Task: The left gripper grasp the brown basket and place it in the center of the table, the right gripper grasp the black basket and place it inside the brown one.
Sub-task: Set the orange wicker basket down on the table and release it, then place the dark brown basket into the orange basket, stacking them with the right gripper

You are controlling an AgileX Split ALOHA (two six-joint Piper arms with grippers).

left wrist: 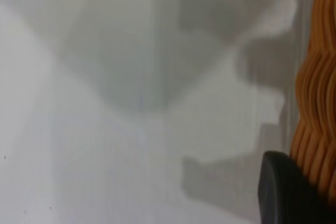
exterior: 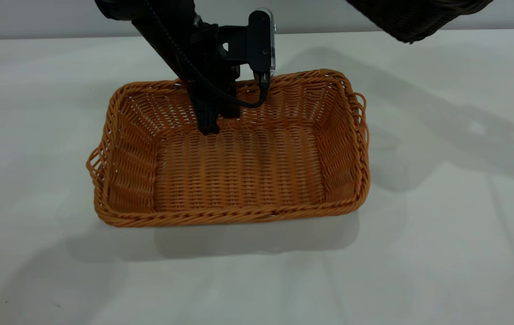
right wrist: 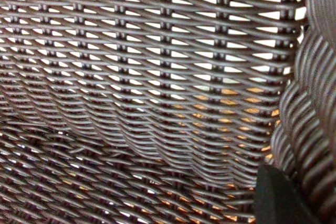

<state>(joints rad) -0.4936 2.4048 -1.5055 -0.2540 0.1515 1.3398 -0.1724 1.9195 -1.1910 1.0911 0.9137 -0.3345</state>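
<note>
Already the brown basket sits mid-table, its far rim pinched between the left gripper jaws. Still to nest: the black basket, held aloft, right gripper's jaws clamping its rim.

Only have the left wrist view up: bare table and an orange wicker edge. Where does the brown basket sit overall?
Observer: The brown basket lies flat near the middle of the table, with the left gripper at its rim on the arms' side.
Operator: Black basket?
Observer: The black basket is in the air at the exterior view's upper right. It is off the table and partly cut off.
Operator: Right arm on it?
Observer: Yes. The right wrist view shows the right gripper at its braided rim, with orange showing through the weave.
</note>
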